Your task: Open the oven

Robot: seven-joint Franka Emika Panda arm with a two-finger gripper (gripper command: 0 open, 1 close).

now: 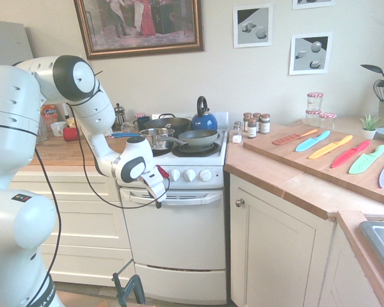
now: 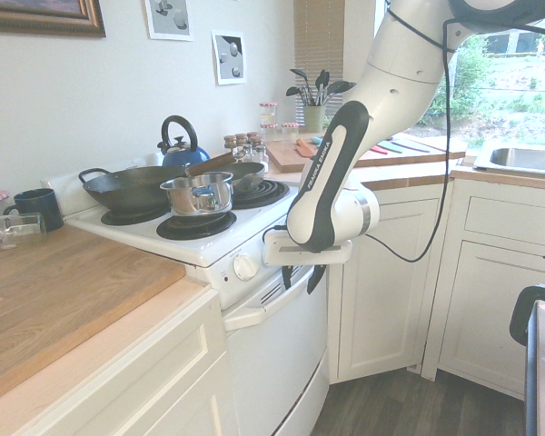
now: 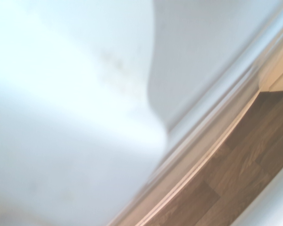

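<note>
You had the claw (image 2: pixel 302 274) pointing steeply down at the door handle (image 1: pixel 179 197) of the oven (image 1: pixel 176 236), which sat between the cream cabinets, door up. I judged it placed for pulling; I couldn't tell whether it gripped. Pans (image 1: pixel 179 135) sat at twelve o'clock.

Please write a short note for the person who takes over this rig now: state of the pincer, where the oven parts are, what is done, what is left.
Pincer: pointing steeply down at the oven door handle, near its end; fingers astride the handle bar; a firm grip is not confirmed.
Oven door: shut, upright. Lower drawer shut.
Pots and a kettle stand on the burners.
Done: pincer brought to the handle.
Left: secure the grip, pull the door down and open.
</note>
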